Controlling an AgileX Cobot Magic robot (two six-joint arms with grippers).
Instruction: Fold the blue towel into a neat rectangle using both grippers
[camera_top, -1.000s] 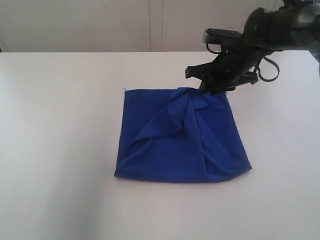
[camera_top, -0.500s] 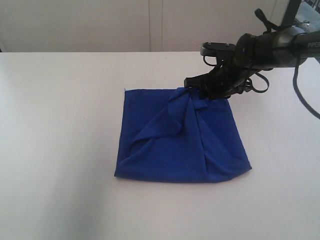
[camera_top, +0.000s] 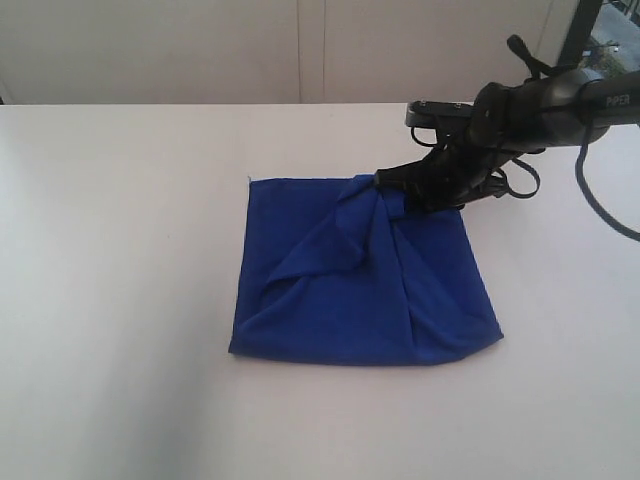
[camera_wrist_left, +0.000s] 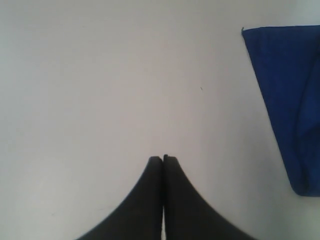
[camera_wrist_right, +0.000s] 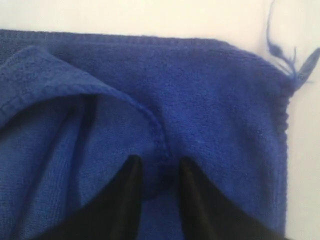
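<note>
Descent is the change: my right arm sits lower than a second ago. The right gripper is narrowly parted astride a raised fold at the far edge of the blue towel, which lies rumpled on the table. My left gripper is closed over bare tabletop.

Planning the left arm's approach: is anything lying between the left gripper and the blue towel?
Nothing visible does. In the left wrist view, only bare white table lies between the shut left gripper and the blue towel.
</note>
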